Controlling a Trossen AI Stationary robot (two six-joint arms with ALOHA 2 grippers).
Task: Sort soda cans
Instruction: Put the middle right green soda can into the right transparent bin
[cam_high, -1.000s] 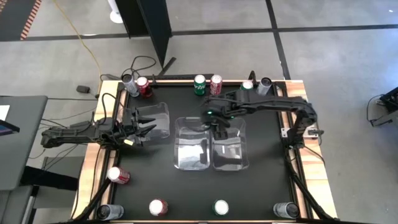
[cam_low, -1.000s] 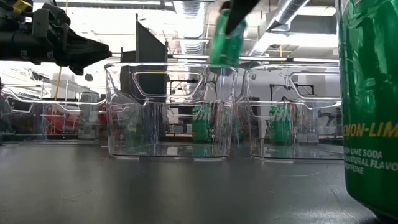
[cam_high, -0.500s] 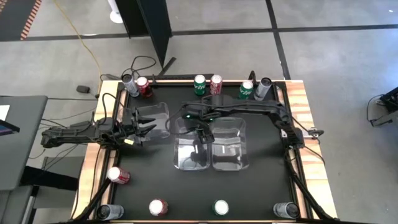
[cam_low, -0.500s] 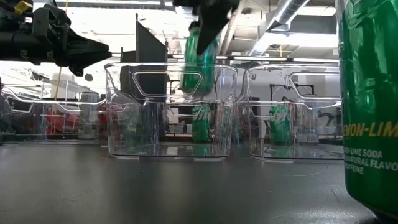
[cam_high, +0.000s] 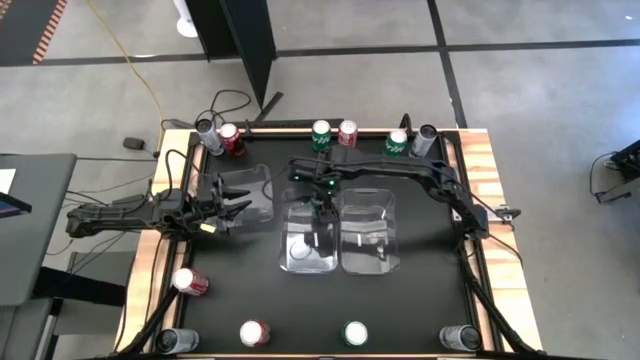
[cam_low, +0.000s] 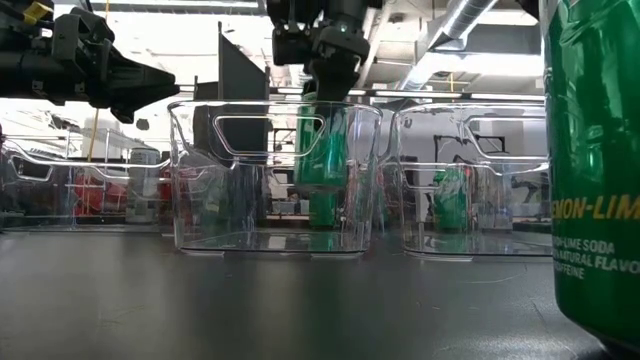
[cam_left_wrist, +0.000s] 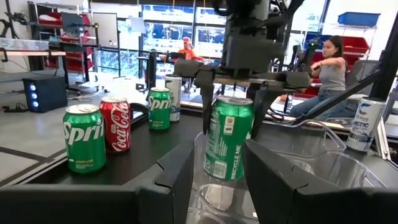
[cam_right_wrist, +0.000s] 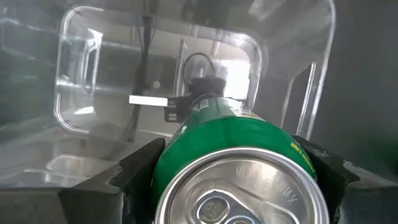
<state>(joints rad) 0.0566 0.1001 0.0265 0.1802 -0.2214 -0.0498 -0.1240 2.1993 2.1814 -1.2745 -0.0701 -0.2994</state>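
A: The right gripper (cam_low: 322, 85) is clamped on a green cylindrical soda can with a silvery top (cam_left_wrist: 227, 144), one finger on each side, and holds it over the middle clear plastic rectangular bin (cam_high: 307, 262). In the low view the can's lower part already sits below that bin's rim.

B: So the step in hand looks like lowering it in. How should it go?

A: Straight down, can upright, and release only once the base rests on the bin floor directly beneath the gripper. Letting go early would likely tip it.

B: What about the edges?

A: The wall shared with the neighbouring clear bin (cam_high: 372, 262) runs just beside the gripper, so the fingers must spread within the bin without pushing that wall. The floor under the can looks bare.

B: And room to leave?

A: Upward is open. The left gripper (cam_high: 238, 208) hovers over a third clear bin (cam_high: 256, 182), well apart, fingers partly spread and holding nothing. Red and green cans (cam_high: 334, 133) stand beyond the bins, clear of a vertical retreat.
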